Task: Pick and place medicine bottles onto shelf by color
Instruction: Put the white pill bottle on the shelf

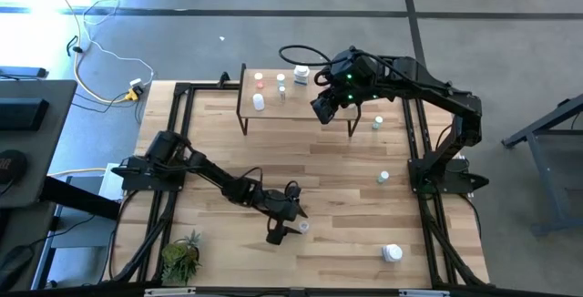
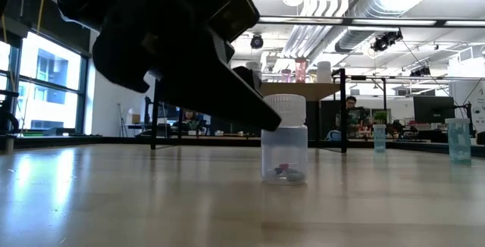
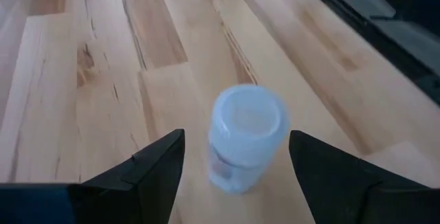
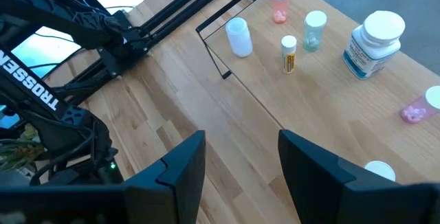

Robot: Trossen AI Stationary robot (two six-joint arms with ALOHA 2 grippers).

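A small clear medicine bottle (image 3: 244, 138) with a white cap stands upright on the tabletop near the front middle (image 1: 302, 228). My left gripper (image 1: 293, 227) is low over the table and open. One finger (image 3: 155, 162) stands on each side of the bottle, with a gap to it on both sides. My right gripper (image 4: 240, 138) hangs open over the right end of the shelf (image 1: 273, 106) with nothing between its fingers. On the shelf stand a pink bottle (image 4: 278, 1), a green one (image 4: 315, 28), a yellow one (image 4: 289, 52), a white one (image 4: 238, 37) and a larger white bottle (image 4: 375, 42).
More bottles stand on the table at the right: one beside the shelf's right leg (image 1: 378, 122), one farther forward (image 1: 383, 178), and a larger white one near the front right (image 1: 393, 253). A potted plant (image 1: 182, 256) sits at the front left. Black frame rails (image 1: 178, 133) border the table.
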